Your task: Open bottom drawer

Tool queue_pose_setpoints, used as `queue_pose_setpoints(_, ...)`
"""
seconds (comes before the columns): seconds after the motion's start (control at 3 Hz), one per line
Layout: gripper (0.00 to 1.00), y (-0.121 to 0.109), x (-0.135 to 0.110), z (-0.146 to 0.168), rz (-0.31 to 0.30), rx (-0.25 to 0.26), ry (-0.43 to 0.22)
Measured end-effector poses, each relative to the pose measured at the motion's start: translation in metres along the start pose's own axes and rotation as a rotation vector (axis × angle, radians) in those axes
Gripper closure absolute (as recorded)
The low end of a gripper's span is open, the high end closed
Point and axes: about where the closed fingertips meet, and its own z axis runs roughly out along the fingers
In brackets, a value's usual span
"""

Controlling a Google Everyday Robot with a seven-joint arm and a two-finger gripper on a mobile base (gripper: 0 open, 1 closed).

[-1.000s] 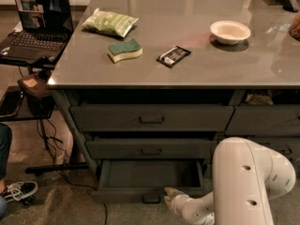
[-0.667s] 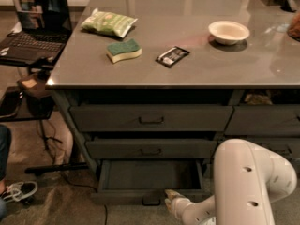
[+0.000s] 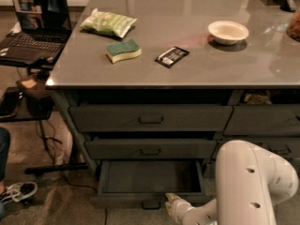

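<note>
Far L at 9 o'clock: laptop (image 3: 35, 25) on a side stand. On the desk (image 3: 187, 76), L to R: green snack bag (image 3: 108, 23), sponge (image 3: 123, 50), dark packet (image 3: 172, 56), white bowl (image 3: 228, 32) toward 1 o'clock.

Below the desk edge, L stack has 3 drawers. The bottom drawer (image 3: 150, 177) sits at 6 o'clock of the view and is already pulled partway out, w/ its tray floor showing under the middle drawer. Its front runs 9-to-3, w/ the loop handle (image 3: 151, 204) at centre.

The gripper (image 3: 172, 203) is low at approx 5 o'clock, at the drawer front's top edge, just beside the handle. The handle lies at 9 o'clock from it. The gripper is clenched; can't tell whether it's touching the front. White arm (image 3: 253, 182) fills the corner at 4 o'clock.

Judgement: the drawer is mostly open, and any further pull goes toward 6 o'clock, square to the front's long axis
</note>
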Motion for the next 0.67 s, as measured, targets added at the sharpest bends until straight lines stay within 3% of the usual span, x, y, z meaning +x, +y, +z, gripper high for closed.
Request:
queue_pose_setpoints(0.33, 1.0, -0.002, -0.002, -0.004, 0.0, 0.0, 0.0)
queue_pose_setpoints(0.67, 1.0, 0.01, -0.001, -0.011, 0.023, 0.005, 0.008)
